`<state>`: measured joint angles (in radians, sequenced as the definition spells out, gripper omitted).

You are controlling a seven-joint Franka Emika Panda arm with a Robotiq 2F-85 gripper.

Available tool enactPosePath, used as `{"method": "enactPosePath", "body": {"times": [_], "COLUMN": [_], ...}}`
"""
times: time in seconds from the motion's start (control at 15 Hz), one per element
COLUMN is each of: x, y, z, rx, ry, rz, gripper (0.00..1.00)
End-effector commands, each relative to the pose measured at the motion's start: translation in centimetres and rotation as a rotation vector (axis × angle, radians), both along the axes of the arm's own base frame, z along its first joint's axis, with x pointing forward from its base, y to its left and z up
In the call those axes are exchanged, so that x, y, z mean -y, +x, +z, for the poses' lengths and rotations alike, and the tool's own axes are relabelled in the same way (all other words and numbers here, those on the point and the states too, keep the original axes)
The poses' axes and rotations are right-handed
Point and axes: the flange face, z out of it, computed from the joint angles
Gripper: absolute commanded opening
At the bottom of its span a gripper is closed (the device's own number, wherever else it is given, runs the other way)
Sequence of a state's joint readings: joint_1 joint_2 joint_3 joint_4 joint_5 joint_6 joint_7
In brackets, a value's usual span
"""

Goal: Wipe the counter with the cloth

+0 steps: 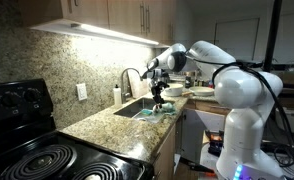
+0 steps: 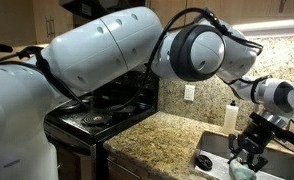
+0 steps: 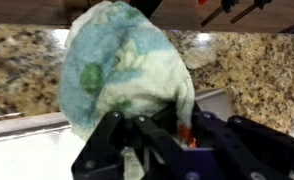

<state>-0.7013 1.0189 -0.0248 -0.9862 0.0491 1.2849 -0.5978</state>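
Note:
My gripper [image 3: 157, 135] is shut on a light cloth with blue and green patches [image 3: 122, 60]. The cloth hangs bunched from the jaws and fills the middle of the wrist view. In an exterior view the gripper [image 1: 159, 97] holds the cloth [image 1: 157, 110] just over the granite counter at the edge of the sink. In both exterior views the gripper [image 2: 249, 148] is low, by the sink; the cloth [image 2: 243, 172] shows at the bottom edge in one of them.
A faucet [image 1: 127, 78] and a soap bottle [image 2: 231, 116] stand behind the sink. A black stove [image 1: 32, 150] with coil burners sits beside the counter. A wall outlet [image 1: 82, 92] is on the backsplash. The arm's white body [image 2: 107, 50] blocks much of one exterior view.

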Motion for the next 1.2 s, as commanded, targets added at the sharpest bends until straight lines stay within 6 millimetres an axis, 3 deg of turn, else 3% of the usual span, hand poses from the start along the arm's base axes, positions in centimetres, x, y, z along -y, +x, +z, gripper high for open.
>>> {"method": "enactPosePath", "body": {"times": [0.0, 0.2, 0.27, 0.67, 0.93, 1.13], "x": [-4.6, -8.1, -8.1, -14.2, -19.4, -23.7], "y": [0.1, 2.3, 1.3, 2.6, 3.4, 3.5], "z": [3.0, 5.4, 6.3, 9.5, 10.7, 10.0], "rx": [0.050, 0.128, 0.158, 0.267, 0.283, 0.246], "ry": [0.069, 0.063, 0.067, 0.110, 0.162, 0.179], "rz": [0.038, 0.101, 0.131, 0.274, 0.373, 0.457], "gripper": [0.08, 0.08, 0.08, 0.08, 0.08, 0.08]}}
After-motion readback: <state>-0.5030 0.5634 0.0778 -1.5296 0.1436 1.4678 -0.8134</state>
